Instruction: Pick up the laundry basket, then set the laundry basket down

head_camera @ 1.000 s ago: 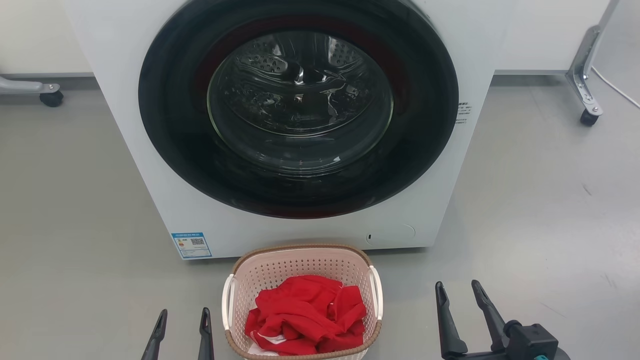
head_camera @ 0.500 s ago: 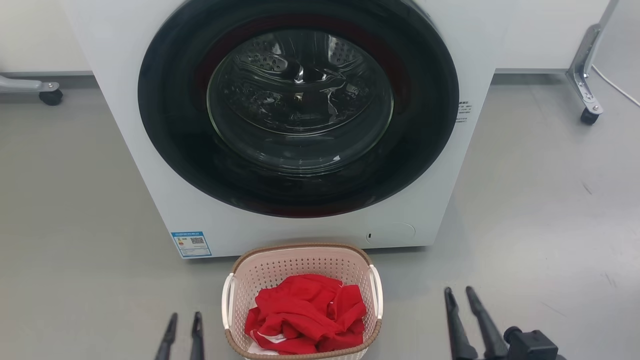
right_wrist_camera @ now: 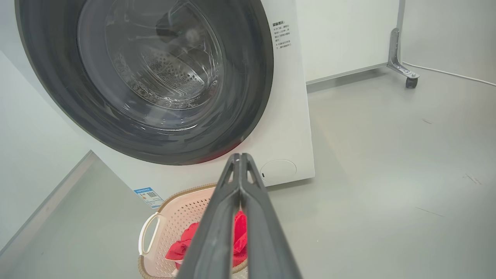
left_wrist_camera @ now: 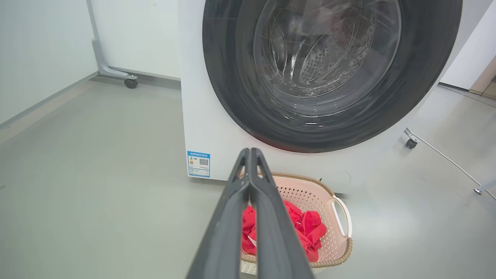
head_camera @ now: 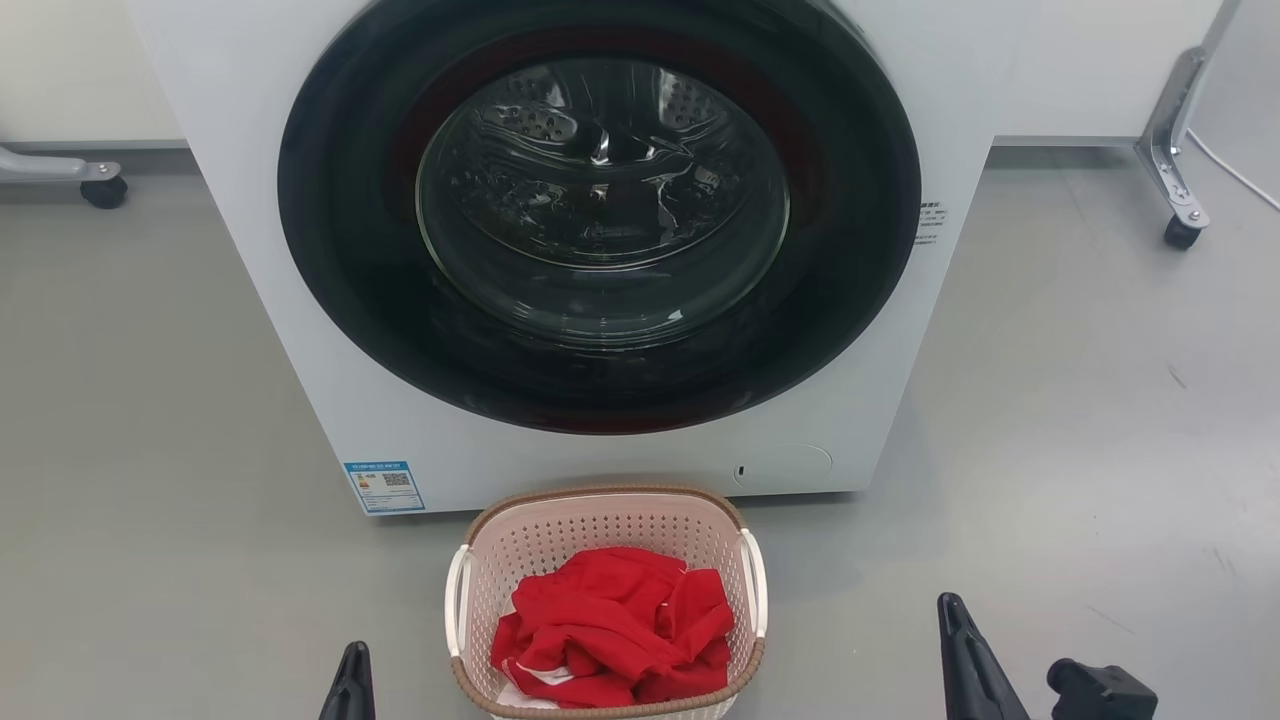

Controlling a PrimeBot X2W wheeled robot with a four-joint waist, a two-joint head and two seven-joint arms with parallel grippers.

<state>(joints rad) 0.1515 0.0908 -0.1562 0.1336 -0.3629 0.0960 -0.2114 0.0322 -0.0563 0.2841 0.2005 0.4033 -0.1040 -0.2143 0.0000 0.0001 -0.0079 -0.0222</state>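
Laundry basket [head_camera: 600,532]: pale pink, perforated, rounded-rectangular; brown woven-look rim, white handle each side. Red garment [head_camera: 610,630] inside. On floor [head_camera: 150,500], just before washer [head_camera: 300,330] front, between grippers, untouched. Left gripper [left_wrist_camera: 250,152], right gripper [right_wrist_camera: 240,155]: fingers pressed together, holding nothing. Spread a second ago; now lower in head view.
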